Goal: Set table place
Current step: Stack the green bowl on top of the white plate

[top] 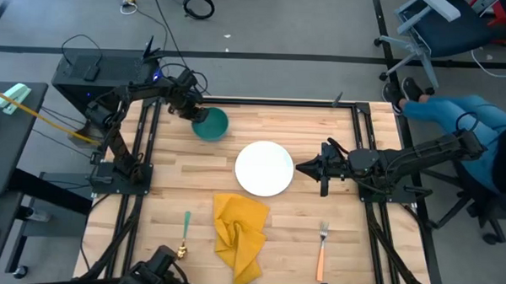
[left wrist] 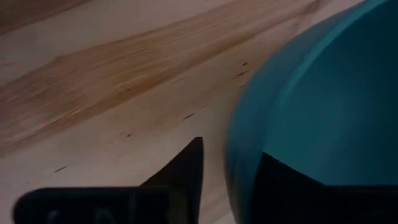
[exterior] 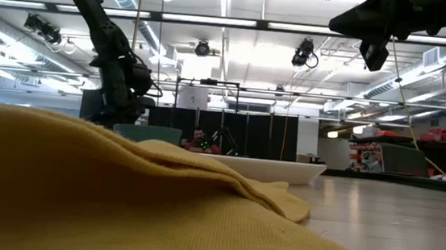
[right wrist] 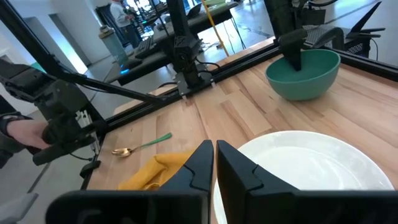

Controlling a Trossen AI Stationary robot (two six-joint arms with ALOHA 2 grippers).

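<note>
The table [top: 309, 224], a light-wood butcher-block top with black rails, carries the place setting in progress, its long axis running from one arm base to the other. A teal bowl [top: 213, 125] stands upright, mouth up, directly at the left gripper [top: 196, 115], whose fingers straddle the rim: one finger [left wrist: 186, 168] outside the wall, the other inside. The jaws stand partly closed around the rim; whether they press firmly on it cannot be told. A white plate [top: 265, 168] lies beyond the bowl, just ahead of the right gripper [top: 305, 170], which hovers at the plate's edge with its fingers pressed together, holding nothing. A yellow cloth napkin [top: 240, 232] lies crumpled past the plate. A green-handled gold spoon [top: 185, 233] and an orange-handled fork [top: 322, 250] flank the napkin, both well apart from either gripper, handles pointing across the table's short way.

Risk, by judgement: a one-sided rim pinch may let the bowl tilt or slip on lifting, and a carry toward the plate could bring the two arms close.
</note>
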